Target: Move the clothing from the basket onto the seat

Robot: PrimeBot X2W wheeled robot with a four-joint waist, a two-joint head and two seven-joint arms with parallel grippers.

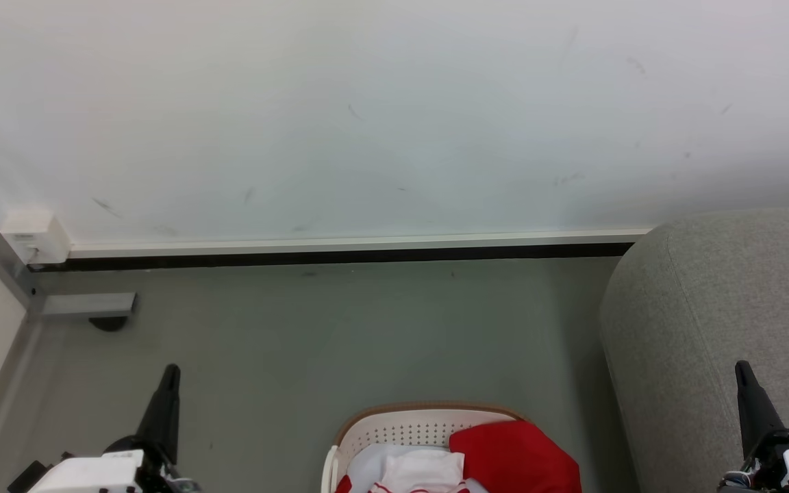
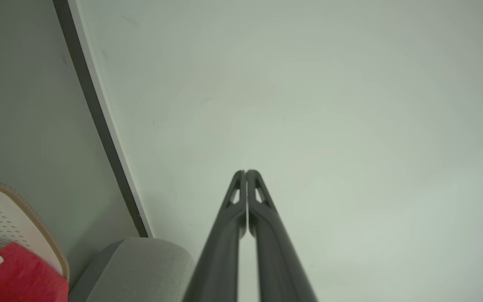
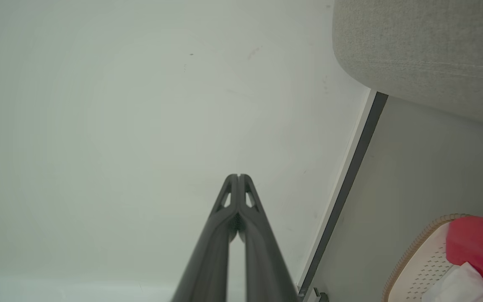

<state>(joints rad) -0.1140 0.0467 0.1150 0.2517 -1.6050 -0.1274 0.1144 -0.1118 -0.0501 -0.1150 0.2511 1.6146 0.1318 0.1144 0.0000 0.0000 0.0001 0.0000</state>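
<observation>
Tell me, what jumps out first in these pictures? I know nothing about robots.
The bright red clothing heaped in the white basket at the bottom middle of the head view catches the eye first against the grey floor. To its right bulks the big grey seat, and the left gripper and right gripper stand shut and empty at the lower corners.

- Soft, even light fills my head view; the white wall (image 1: 394, 116) is bright, with no glare.
- A faint shadow darkens the grey floor (image 1: 367, 329) just beside the sofa (image 1: 709, 308).
- The red clothing (image 1: 514, 455) looks sharp and saturated.
- In both my wrist views the wall turns grey-green and dimmer toward the corners.
- My left gripper (image 2: 245, 173) and right gripper (image 3: 238, 176) show matte dark, crisp at the tips, softer near the bottom edge.
</observation>
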